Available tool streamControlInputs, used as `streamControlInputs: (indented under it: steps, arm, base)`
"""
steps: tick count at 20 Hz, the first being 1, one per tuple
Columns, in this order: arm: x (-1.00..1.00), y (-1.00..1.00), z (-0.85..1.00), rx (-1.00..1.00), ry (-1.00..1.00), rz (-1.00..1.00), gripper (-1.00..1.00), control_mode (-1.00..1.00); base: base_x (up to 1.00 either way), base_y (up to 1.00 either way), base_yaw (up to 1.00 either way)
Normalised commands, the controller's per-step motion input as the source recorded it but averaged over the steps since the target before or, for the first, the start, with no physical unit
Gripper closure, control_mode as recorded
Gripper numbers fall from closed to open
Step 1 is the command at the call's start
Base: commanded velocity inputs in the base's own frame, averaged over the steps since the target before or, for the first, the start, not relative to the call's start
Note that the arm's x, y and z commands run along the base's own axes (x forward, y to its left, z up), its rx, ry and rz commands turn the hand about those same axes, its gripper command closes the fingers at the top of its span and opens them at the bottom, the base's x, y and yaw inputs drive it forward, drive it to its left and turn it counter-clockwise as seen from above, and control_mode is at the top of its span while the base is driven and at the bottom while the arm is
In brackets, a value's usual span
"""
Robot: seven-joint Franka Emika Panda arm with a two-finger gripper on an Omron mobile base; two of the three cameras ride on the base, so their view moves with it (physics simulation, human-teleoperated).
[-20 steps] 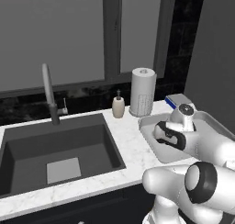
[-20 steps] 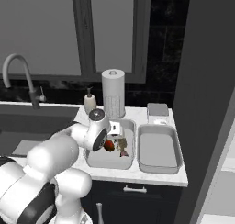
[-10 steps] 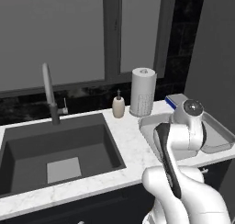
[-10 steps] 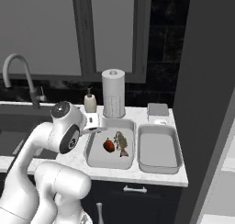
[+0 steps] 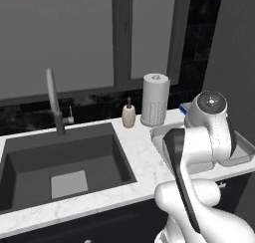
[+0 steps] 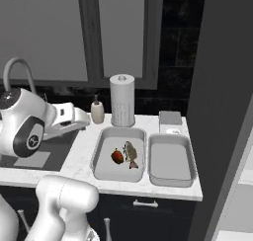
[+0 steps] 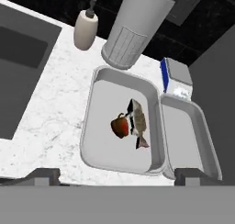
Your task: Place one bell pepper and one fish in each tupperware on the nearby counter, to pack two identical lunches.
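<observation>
The left tupperware (image 7: 98, 126) (image 6: 105, 158) holds one red bell pepper (image 7: 120, 126) (image 6: 117, 156) and one grey-brown fish (image 7: 138, 122) (image 6: 131, 152), lying side by side and touching. Right beside it, the second tupperware (image 7: 188, 136) (image 6: 170, 158) has nothing in it. Both stand on the white marbled counter (image 7: 50, 113). My gripper (image 7: 119, 176) hangs open above the counter's front edge and looks down on the left tupperware; its fingertips (image 7: 43, 175) stand wide apart with nothing between them. In the left base view my arm covers most of both tupperwares.
A paper towel roll (image 6: 122, 100) (image 5: 155, 98) and a soap bottle (image 6: 97, 111) (image 5: 129, 116) stand at the back of the counter. A small blue-and-white box (image 7: 176, 78) sits behind the right tupperware. The dark sink (image 5: 60, 162) with its faucet (image 5: 54, 100) lies to the left.
My hand has lifted out of the left tupperware and swung back towards the sink side. The jaws have widened. Fish and pepper stay in the left tupperware.
</observation>
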Motion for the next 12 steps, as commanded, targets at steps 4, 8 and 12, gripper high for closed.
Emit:
streamControlInputs:
  steps: [4,8,12]
  arm:
    - [-1.00,0.00,0.00,-0.01,-0.20,0.00,-1.00,-1.00]
    - [0.00,0.00,0.00,0.00,0.00,0.00,-1.00,1.00]
    - [0.00,0.00,0.00,0.00,0.00,0.00,-1.00,1.00]
  base:
    - [0.00,0.00,0.00]
    - [-1.00,0.00,0.00]
    - [-1.00,-0.30,0.00]
